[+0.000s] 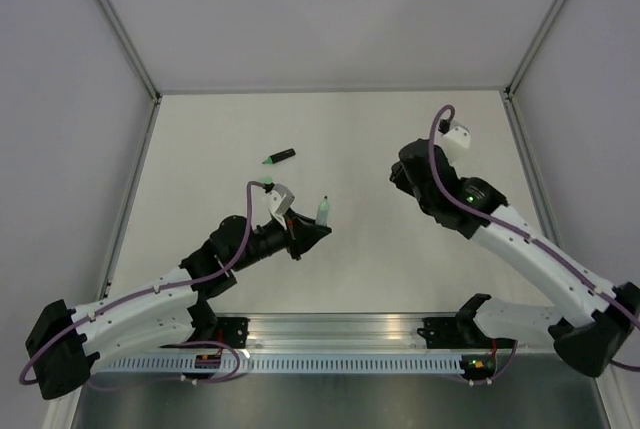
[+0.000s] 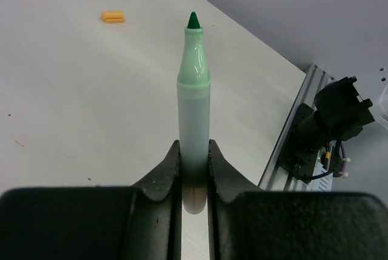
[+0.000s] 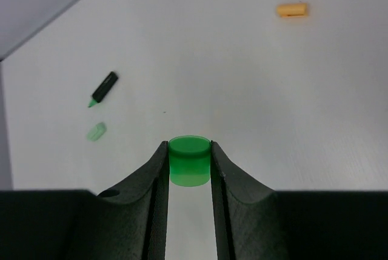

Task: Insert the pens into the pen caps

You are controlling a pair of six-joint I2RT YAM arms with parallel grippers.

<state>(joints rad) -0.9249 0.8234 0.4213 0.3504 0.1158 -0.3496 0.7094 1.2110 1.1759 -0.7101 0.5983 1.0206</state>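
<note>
The pale, green-tipped plastic marker (image 2: 194, 108) was uncapped and clamped at its base between the closed jaws of the left gripper (image 2: 194, 151), above the white table (image 2: 73, 120). The right gripper (image 3: 188, 148) had its jaws pinched on the short bright-green plastic cap (image 3: 190, 166). The black-barrelled marker (image 3: 104, 88) lay on the table, well apart.

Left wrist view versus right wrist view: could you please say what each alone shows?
Only left wrist: the left gripper shut on a pale pen, green tip out, and the base rail. Only right wrist: the right gripper shut on a green cap, a black pen and a pale cap lying beyond. Both: an orange piece on the white table.
</note>
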